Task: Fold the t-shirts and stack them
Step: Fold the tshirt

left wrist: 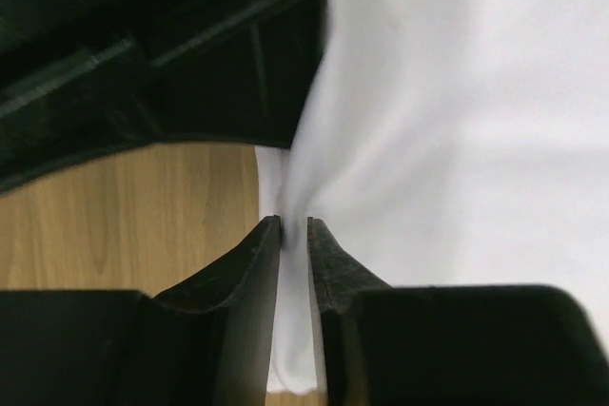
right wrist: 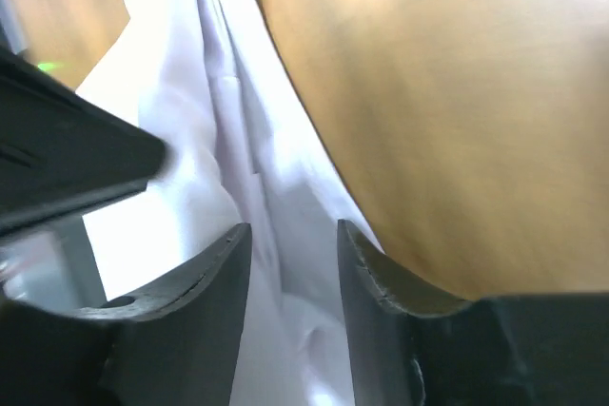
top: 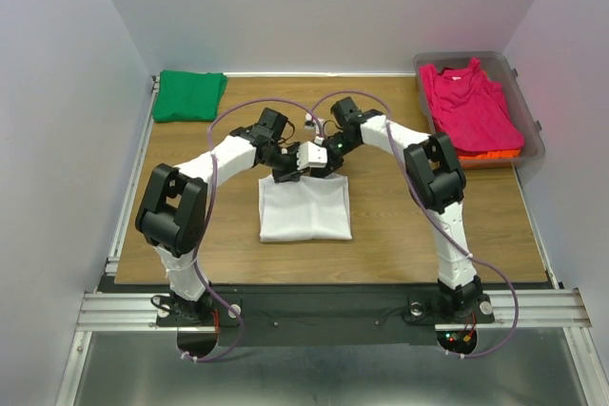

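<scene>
**White shirt folded at centre; release the far edge, then carry it to a stack**

**Top view.** The white t-shirt (top: pixel 304 211) lies as a neat rectangle in the middle of the table (top: pixel 219 244). Both arms meet over its far edge, with the left gripper (top: pixel 290 170) and the right gripper (top: pixel 319 164) close together there. The green t-shirt (top: pixel 188 95) sits folded at the far left corner. The magenta-pink t-shirt (top: pixel 471 102) lies unfolded over the orange t-shirt (top: pixel 495 154) in the clear tub (top: pixel 533 125) at the far right. I judge you are at the end of the white shirt's last fold. This view does not show how the jaws stand.

**Left wrist.** Here you see what the top view hides. The left gripper (left wrist: pixel 293 225) has its fingertips almost together, with a gathered ridge of white cloth (left wrist: pixel 457 140) running between them. You cannot tell from this view whether they are clamped on it or only just slack. Bare wood (left wrist: pixel 124 206) shows to the side.

**Right wrist.** The right gripper (right wrist: pixel 293 235) stands released. There is a plain gap between its fingers, and loose cloth (right wrist: pixel 181 187) passes through it, pressed by neither one. The edge of the shirt runs beside the wood (right wrist: pixel 428 92).

**Next.** Make sure the left fingers are free of the cloth before you lift, or the fold may drag open. Then the shirt needs to go to the green one.
</scene>
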### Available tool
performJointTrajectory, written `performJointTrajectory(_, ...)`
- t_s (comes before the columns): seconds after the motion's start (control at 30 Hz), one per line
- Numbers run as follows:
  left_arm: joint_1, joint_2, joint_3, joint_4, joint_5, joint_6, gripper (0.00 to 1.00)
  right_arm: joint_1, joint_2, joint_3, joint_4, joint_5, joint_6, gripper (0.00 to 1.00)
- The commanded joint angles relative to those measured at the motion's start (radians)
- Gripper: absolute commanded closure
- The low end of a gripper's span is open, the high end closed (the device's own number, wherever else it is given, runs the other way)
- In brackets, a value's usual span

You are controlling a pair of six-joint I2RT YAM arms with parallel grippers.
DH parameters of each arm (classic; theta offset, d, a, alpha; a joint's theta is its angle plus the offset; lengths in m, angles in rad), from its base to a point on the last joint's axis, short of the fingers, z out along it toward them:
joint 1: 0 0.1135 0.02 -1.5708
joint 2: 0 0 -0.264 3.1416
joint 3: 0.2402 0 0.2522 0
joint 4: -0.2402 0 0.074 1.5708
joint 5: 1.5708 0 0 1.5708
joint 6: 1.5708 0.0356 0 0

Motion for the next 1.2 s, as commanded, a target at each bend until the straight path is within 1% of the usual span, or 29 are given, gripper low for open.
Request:
performJointTrajectory(0.0, 0.032, -0.118, 0.078, -0.041, 0.004, -0.033, 0.69, -0.059, -0.101, 0.064, 0.03, 0.228, 0.0, 0.52)
performJointTrajectory(0.1, 0.065, -0.171, 0.086, -0.035, 0.009, -0.108, 0.68, -0.094, -0.154, 0.075, 0.027, 0.269, -0.002, 0.52)
performJointTrajectory(0.17, 0.101, -0.189, 0.072, -0.035, 0.032, -0.163, 0.68, -0.114, -0.204, 0.066, 0.024, 0.271, 0.003, 0.52)
performJointTrajectory(0.2, 0.115, -0.207, 0.061, -0.034, 0.046, -0.2, 0.68, -0.117, -0.222, 0.059, 0.021, 0.275, 0.001, 0.53)
performJointTrajectory(0.27, 0.138, -0.226, 0.026, 0.0, 0.092, -0.322, 0.68, -0.117, -0.284, 0.015, 0.02, 0.277, 0.0, 0.53)
performJointTrajectory(0.3, 0.141, -0.246, -0.02, 0.024, 0.101, -0.373, 0.68, -0.117, -0.304, -0.003, 0.018, 0.247, 0.011, 0.53)
performJointTrajectory(0.33, 0.148, -0.255, -0.044, 0.049, 0.124, -0.469, 0.68, -0.117, -0.321, -0.022, 0.016, 0.224, 0.018, 0.55)
performJointTrajectory(0.37, 0.149, -0.261, -0.07, 0.091, 0.141, -0.511, 0.68, -0.117, -0.336, -0.071, 0.015, 0.19, 0.027, 0.58)
performJointTrajectory(0.4, 0.152, -0.27, -0.124, 0.148, 0.174, -0.604, 0.68, -0.117, -0.365, -0.098, 0.016, 0.117, 0.052, 0.61)
performJointTrajectory(0.47, 0.154, -0.272, -0.181, 0.213, 0.201, -0.69, 0.68, -0.108, -0.379, -0.179, 0.018, 0.041, 0.077, 0.62)
performJointTrajectory(0.53, 0.161, -0.251, -0.256, 0.308, 0.248, -0.779, 0.68, -0.088, -0.365, -0.223, 0.026, -0.034, 0.104, 0.62)
performJointTrajectory(0.57, 0.166, -0.238, -0.276, 0.337, 0.262, -0.863, 0.68, -0.085, -0.355, -0.238, 0.03, -0.057, 0.112, 0.62)
performJointTrajectory(0.6, 0.172, -0.223, -0.31, 0.365, 0.271, -0.895, 0.68, -0.082, -0.341, -0.27, 0.05, -0.076, 0.124, 0.63)
performJointTrajectory(0.67, 0.198, -0.163, -0.324, 0.406, 0.271, -0.938, 0.69, -0.082, -0.292, -0.29, 0.084, -0.1, 0.149, 0.64)
performJointTrajectory(0.7, 0.213, -0.124, -0.321, 0.409, 0.267, -0.938, 0.69, -0.084, -0.27, -0.299, 0.095, -0.052, 0.147, 0.64)
performJointTrajectory(0.77, 0.275, -0.076, -0.304, 0.402, 0.245, -0.941, 0.69, -0.087, -0.221, -0.3, 0.118, -0.013, 0.143, 0.64)
performJointTrajectory(0.8, 0.293, -0.018, -0.272, 0.393, 0.233, -0.932, 0.69, -0.091, -0.204, -0.287, 0.14, 0.048, 0.153, 0.65)
performJointTrajectory(0.83, 0.33, 0.012, -0.25, 0.358, 0.224, -0.921, 0.71, -0.102, -0.188, -0.274, 0.145, 0.074, 0.156, 0.65)
performJointTrajectory(0.87, 0.342, 0.042, -0.229, 0.341, 0.216, -0.909, 0.71, -0.111, -0.151, -0.26, 0.15, 0.099, 0.161, 0.65)
performJointTrajectory(0.9, 0.351, 0.094, -0.191, 0.331, 0.202, -0.88, 0.72, -0.119, -0.134, -0.246, 0.157, 0.163, 0.176, 0.65)
performJointTrajectory(0.97, 0.361, 0.145, -0.145, 0.293, 0.186, -0.84, 0.72, -0.14, -0.105, -0.188, 0.164, 0.243, 0.186, 0.65)
performJointTrajectory(1.0, 0.361, 0.185, -0.09, 0.272, 0.179, -0.8, 0.72, -0.143, -0.086, -0.162, 0.164, 0.303, 0.184, 0.66)
performJointTrajectory(1.07, 0.361, 0.197, -0.046, 0.242, 0.164, -0.777, 0.72, -0.146, -0.086, -0.102, 0.162, 0.326, 0.176, 0.66)
performJointTrajectory(1.17, 0.364, 0.156, 0.017, 0.218, 0.158, -0.746, 0.71, -0.145, -0.135, -0.05, 0.155, 0.299, 0.176, 0.64)
